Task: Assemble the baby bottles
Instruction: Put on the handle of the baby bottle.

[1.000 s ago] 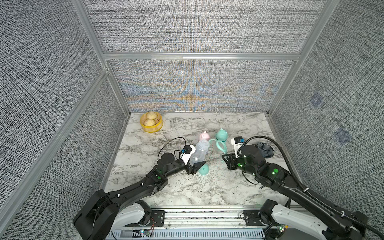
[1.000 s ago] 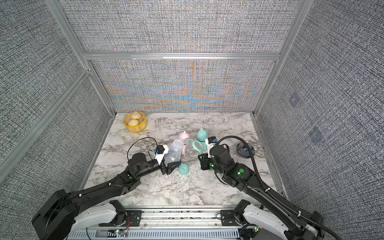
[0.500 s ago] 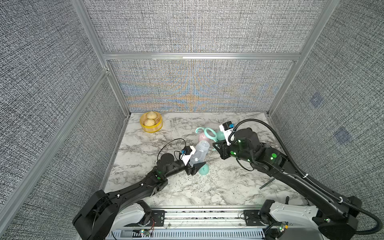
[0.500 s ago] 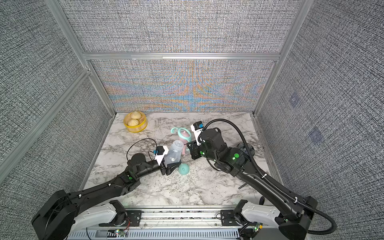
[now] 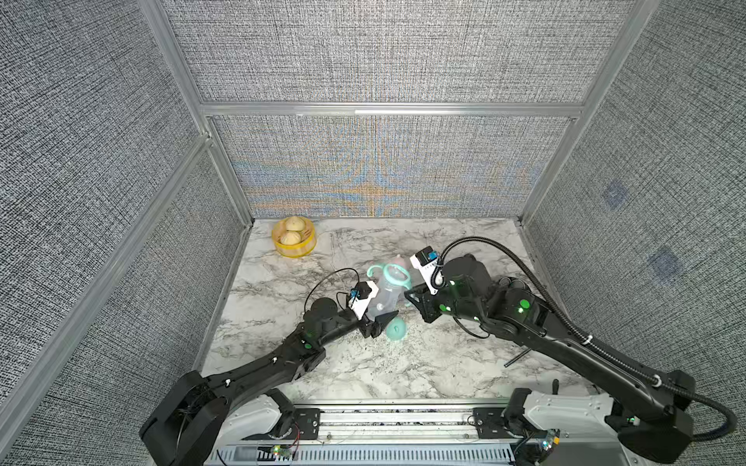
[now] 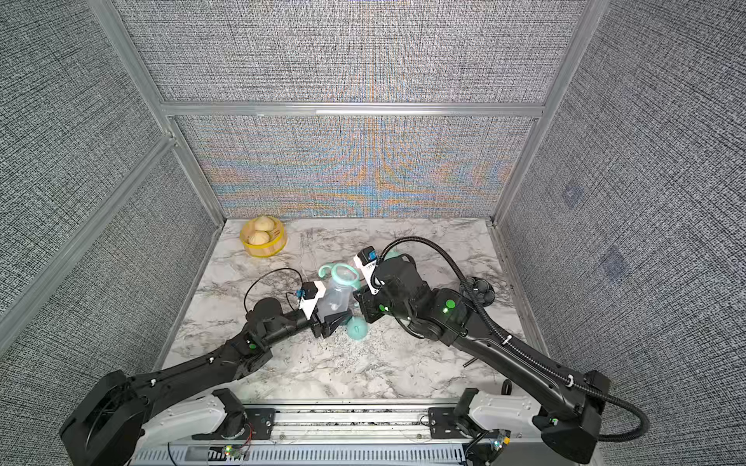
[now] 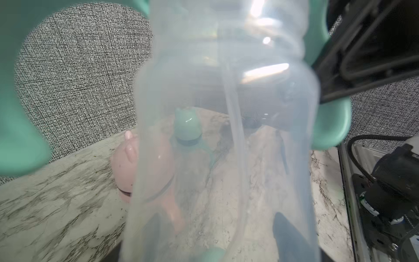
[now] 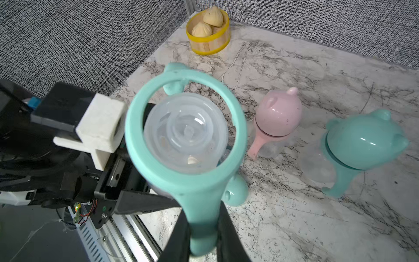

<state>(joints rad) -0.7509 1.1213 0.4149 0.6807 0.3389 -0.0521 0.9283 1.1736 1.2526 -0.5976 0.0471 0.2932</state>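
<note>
We hold a clear bottle (image 5: 385,296) and a mint handle (image 8: 200,204).
Our left jaws clasp the bottle, right jaws pinch the handle; mint cap (image 5: 396,330) half-hidden.

Top views high at front, facing down on table (image 5: 363,375), both wrist views close on clear bottle (image 7: 226,158)
</note>
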